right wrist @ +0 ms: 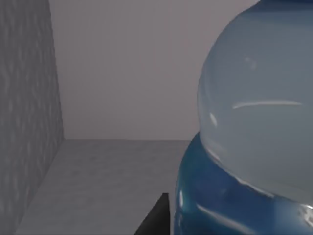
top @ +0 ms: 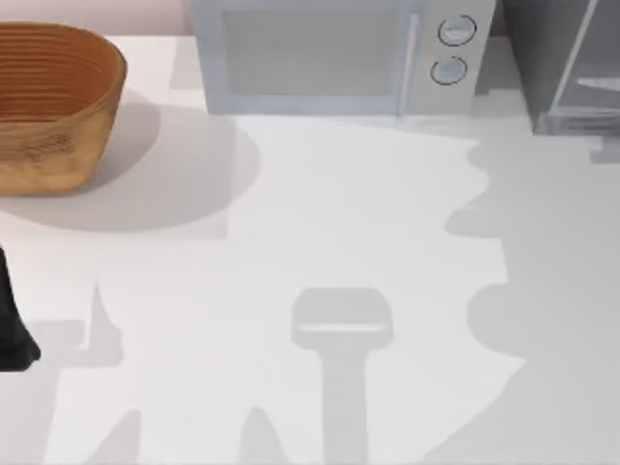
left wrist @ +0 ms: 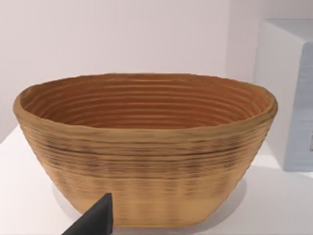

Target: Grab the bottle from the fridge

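A pale white table (top: 320,213) fills the scene from above, crossed by soft grey shadows, with a pinkish wall behind it. At the table's far left stands a woven brown basket (top: 48,102); the left wrist view looks straight at its ribbed side and into its bare interior, with a dark fingertip of the left gripper (left wrist: 95,220) low in front of it, though whether that gripper is wide or narrow cannot be told. The left arm (top: 12,325) sits parked at the table's left edge. A silver-white microwave (top: 339,53) with two round dials stands along the back, and the dark grey fridge (top: 572,63) sits in the far right corner. In the right wrist view, grey walls and a grey floor surround the bottle (right wrist: 259,112), its pale upper part very close above its blue lower body. A dark finger tip (right wrist: 155,218) lies just beside the blue lower body; the right gripper's spread cannot be told.
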You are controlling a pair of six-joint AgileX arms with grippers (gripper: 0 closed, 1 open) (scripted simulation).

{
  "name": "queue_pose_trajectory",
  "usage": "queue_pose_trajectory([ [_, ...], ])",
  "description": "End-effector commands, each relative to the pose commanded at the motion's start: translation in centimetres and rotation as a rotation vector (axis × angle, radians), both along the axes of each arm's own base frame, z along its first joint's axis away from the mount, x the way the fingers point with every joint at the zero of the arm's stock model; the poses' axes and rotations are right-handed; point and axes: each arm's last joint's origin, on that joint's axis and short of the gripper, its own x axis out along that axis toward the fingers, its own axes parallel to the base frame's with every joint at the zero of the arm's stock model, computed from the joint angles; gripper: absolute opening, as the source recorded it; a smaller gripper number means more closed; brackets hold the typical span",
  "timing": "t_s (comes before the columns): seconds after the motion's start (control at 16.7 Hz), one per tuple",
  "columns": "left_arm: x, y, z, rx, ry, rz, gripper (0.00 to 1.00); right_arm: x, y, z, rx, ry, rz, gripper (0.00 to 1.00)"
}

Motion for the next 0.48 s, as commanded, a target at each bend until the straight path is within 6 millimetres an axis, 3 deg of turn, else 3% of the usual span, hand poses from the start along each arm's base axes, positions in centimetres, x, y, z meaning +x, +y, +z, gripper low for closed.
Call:
queue_pose_trajectory([
  [0.24,0.0,0.0,0.0,0.000,0.000,0.000,1.00,0.0,0.3,0.0,0.003,0.006,0.005,0.00],
  [0.48,0.0,0.0,0.0,0.000,0.000,0.000,1.00,-1.7,1.3,2.3,-0.003,0.005,0.006,0.00],
])
